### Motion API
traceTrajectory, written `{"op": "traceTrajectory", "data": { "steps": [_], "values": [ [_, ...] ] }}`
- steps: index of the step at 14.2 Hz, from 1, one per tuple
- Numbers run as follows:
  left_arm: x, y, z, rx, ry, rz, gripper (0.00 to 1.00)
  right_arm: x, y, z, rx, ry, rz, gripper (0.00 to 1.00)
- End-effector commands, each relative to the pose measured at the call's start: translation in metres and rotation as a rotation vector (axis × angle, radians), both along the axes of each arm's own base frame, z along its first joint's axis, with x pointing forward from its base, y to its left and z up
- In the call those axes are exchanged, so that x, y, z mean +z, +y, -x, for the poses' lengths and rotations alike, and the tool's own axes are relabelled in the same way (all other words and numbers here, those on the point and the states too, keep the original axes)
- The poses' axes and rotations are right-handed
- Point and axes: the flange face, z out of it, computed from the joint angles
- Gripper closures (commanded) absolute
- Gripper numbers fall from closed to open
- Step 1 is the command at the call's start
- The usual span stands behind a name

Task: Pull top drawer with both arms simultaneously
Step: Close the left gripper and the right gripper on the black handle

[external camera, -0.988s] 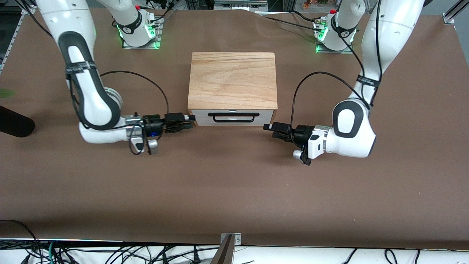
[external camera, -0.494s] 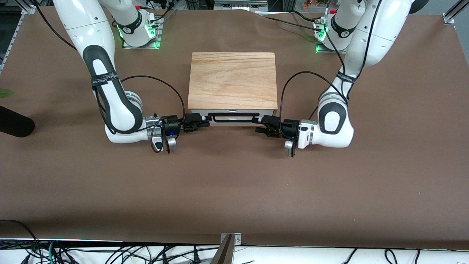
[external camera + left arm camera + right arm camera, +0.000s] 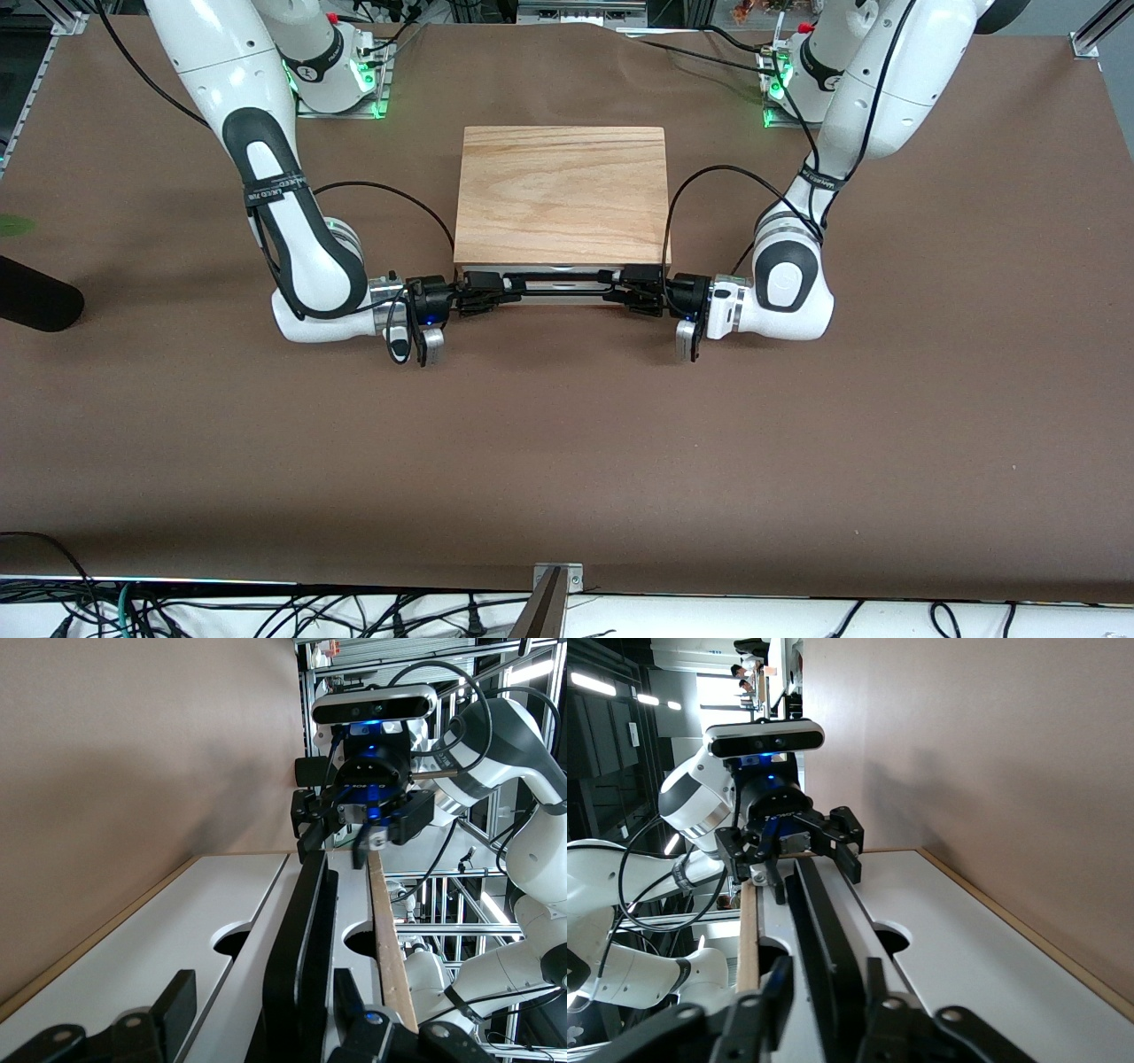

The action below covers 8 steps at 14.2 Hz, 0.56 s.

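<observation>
The top drawer (image 3: 585, 271) is shut, its white front flush under the oak top slab (image 3: 563, 190). Its long black bar handle (image 3: 563, 285) runs across the front. My right gripper (image 3: 494, 289) is open with one finger on each side of the handle's end toward the right arm. My left gripper (image 3: 625, 289) is open in the same way round the other end. In the left wrist view the handle (image 3: 306, 921) passes between my left gripper's (image 3: 261, 985) fingers (image 3: 174, 1006). In the right wrist view the handle (image 3: 819, 921) passes between my right gripper's (image 3: 827, 967) fingers (image 3: 779, 984).
A second white drawer front (image 3: 204, 930) lies below the top one. The cabinet stands mid-table on brown paper (image 3: 567, 443). The arm bases (image 3: 337, 71) stand at the table's edge farthest from the front camera. A dark object (image 3: 35, 301) lies at the right arm's end.
Both arms have swung inward from beside the cabinet's front corners. Each open gripper has moved onto its own end of the handle and now straddles it.
</observation>
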Motion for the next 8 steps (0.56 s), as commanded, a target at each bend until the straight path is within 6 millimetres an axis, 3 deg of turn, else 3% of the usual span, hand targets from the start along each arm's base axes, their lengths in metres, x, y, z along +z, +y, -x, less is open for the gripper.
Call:
{"op": "traceTrajectory", "data": {
  "steps": [1, 7, 8],
  "values": [
    [0.0086, 0.0033, 0.0003, 0.032, -0.026, 0.031, 0.31, -0.0019, 0.0024, -0.0012, -0.009, -0.018, -0.017, 0.79],
    [0.0173, 0.0091, -0.0087, 0.066, -0.026, 0.064, 0.31, 0.0005, 0.0022, -0.0035, -0.011, -0.024, -0.019, 0.96],
    [0.0175, 0.0089, -0.0087, 0.066, -0.027, 0.066, 0.37, 0.0006, 0.0014, -0.0038, -0.011, -0.023, -0.02, 0.98]
  ]
}}
